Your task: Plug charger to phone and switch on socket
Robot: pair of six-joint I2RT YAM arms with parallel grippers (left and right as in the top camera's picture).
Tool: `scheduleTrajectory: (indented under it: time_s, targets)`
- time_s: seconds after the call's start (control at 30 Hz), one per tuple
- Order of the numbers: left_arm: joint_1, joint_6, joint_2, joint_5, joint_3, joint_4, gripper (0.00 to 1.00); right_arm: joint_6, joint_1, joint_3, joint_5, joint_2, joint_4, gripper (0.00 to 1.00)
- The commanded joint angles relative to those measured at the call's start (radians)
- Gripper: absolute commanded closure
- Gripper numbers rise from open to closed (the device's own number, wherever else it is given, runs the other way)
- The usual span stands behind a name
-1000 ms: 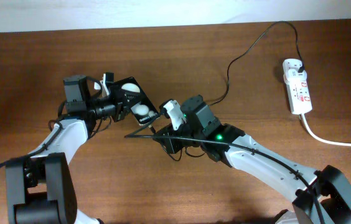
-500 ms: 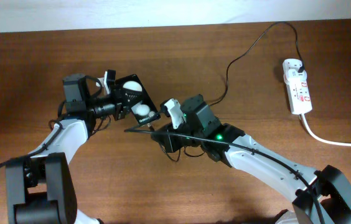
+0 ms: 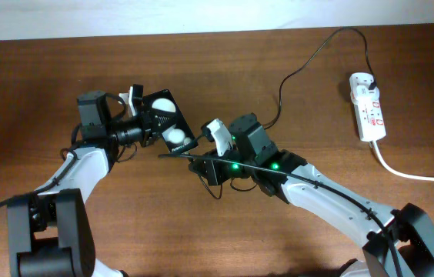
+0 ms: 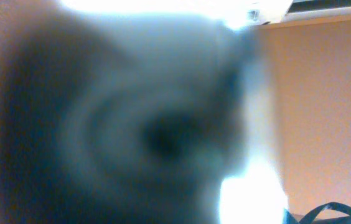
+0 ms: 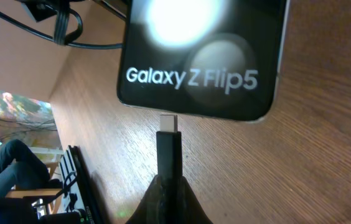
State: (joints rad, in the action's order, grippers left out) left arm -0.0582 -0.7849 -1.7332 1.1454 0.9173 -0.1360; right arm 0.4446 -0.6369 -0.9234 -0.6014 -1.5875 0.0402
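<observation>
The black phone [image 3: 168, 120], two white round spots on its face, is held tilted above the table by my left gripper [image 3: 141, 115], which is shut on its left end. In the right wrist view the phone [image 5: 200, 68] reads "Galaxy Z Flip5". My right gripper [image 5: 168, 190] is shut on the charger's black connector [image 5: 168, 152], whose metal tip sits right at the phone's bottom edge. From overhead, the right gripper [image 3: 192, 158] points the connector [image 3: 172, 155] leftward just under the phone. The charger's thin cable [image 3: 302, 65] runs to the white socket [image 3: 368, 106]. The left wrist view is a dark blur.
The socket's thick white cord [image 3: 417, 175] trails off to the right edge. Bare brown table [image 3: 340, 231] surrounds the arms. A pale wall band runs along the far edge of the table.
My right gripper has held the connector almost still, close to the phone's bottom edge. The left gripper and phone have barely shifted.
</observation>
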Motion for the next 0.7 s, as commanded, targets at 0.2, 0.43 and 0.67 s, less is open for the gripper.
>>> scheduleTrajectory:
  time_s: [0.2,0.43,0.67]
  targets:
    - [-0.001,-0.019,-0.002,0.037,0.002,-0.006,1.0,0.01,0.002,0.004,-0.046,0.01,-0.01,0.96]
    - [-0.001,-0.042,-0.002,0.038,0.002,-0.006,1.0,0.014,0.002,0.004,-0.045,0.01,0.004,0.96]
    - [-0.001,-0.06,-0.002,0.046,0.002,-0.006,1.0,0.056,0.002,0.004,0.012,0.009,-0.006,0.96]
